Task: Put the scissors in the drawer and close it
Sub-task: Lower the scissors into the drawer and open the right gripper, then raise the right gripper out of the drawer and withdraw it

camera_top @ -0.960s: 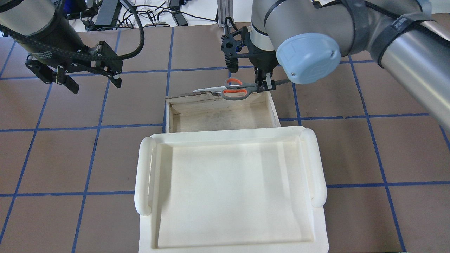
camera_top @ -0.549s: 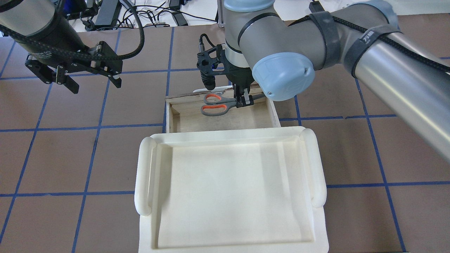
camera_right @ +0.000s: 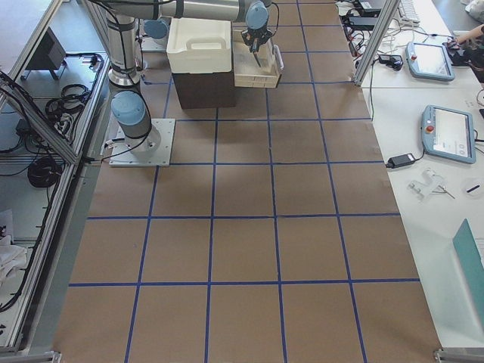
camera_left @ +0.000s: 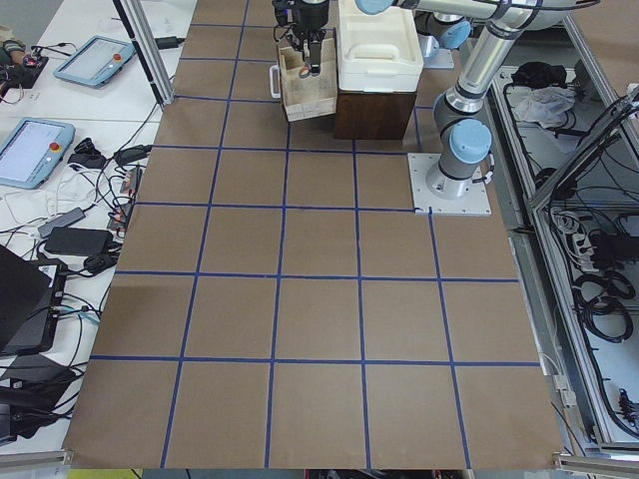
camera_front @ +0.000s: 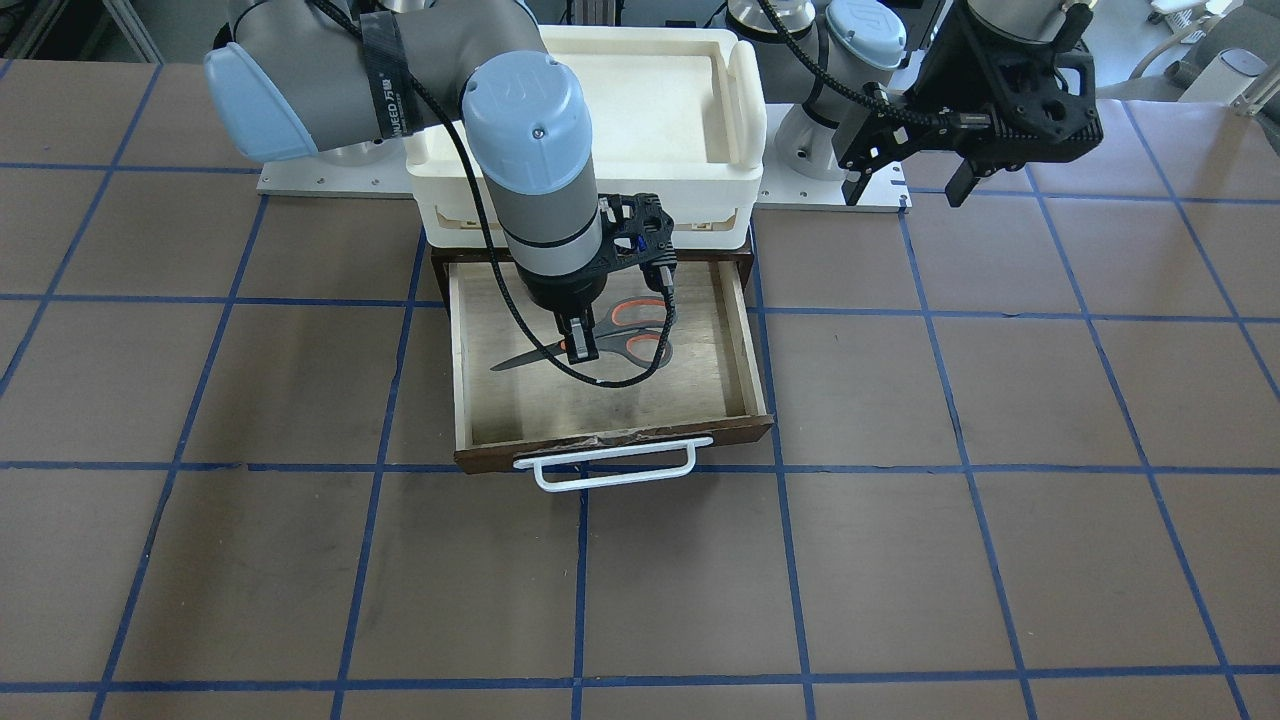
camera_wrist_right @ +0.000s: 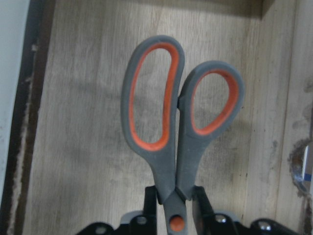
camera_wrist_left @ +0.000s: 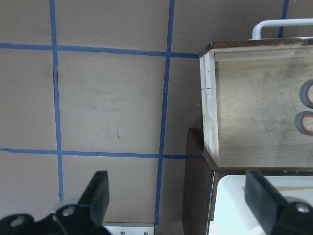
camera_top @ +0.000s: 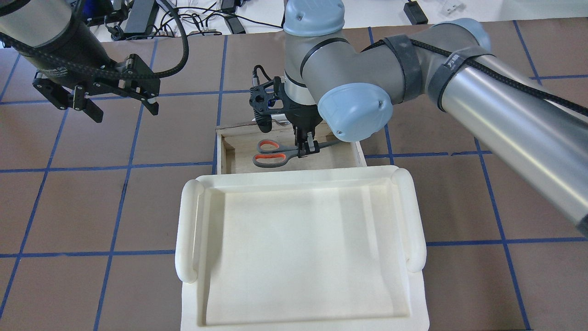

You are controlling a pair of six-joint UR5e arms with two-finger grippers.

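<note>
Scissors point(camera_top: 289, 151) held within open drawer point(camera_top: 223, 154)
Right gripper point(camera_top: 307, 149) clamped at the pivot — left gripper point(camera_top: 124, 111) spread wide, empty.

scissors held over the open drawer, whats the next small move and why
Probably ease the right gripper down a little and open it. It is shut on the scissors near the pivot, and they lie level over the drawer floor, inside its walls; whether they touch the wood cannot be told. Closing comes after release.
</note>
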